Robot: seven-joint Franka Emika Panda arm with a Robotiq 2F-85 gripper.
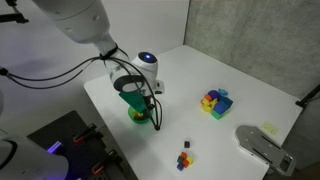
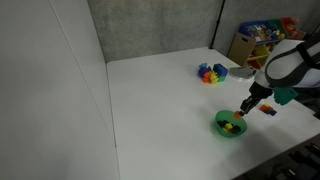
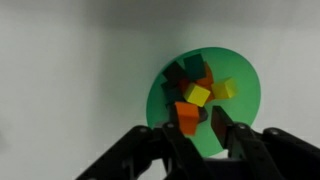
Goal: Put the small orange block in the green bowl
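The wrist view and the second exterior view show the end effector (image 3: pixel 197 128) releasing the small orange block (image 3: pixel 187 118), an even-sided cube, above the green bowl (image 3: pixel 248 90).

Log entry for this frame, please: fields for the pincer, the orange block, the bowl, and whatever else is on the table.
pincer: above the green bowl; opening
small orange block: between the pincer fingers, over the bowl
bowl contents: several coloured blocks, yellow and red among them
multicoloured block cluster: on the white table, apart from the bowl
loose small cubes: near the table edge
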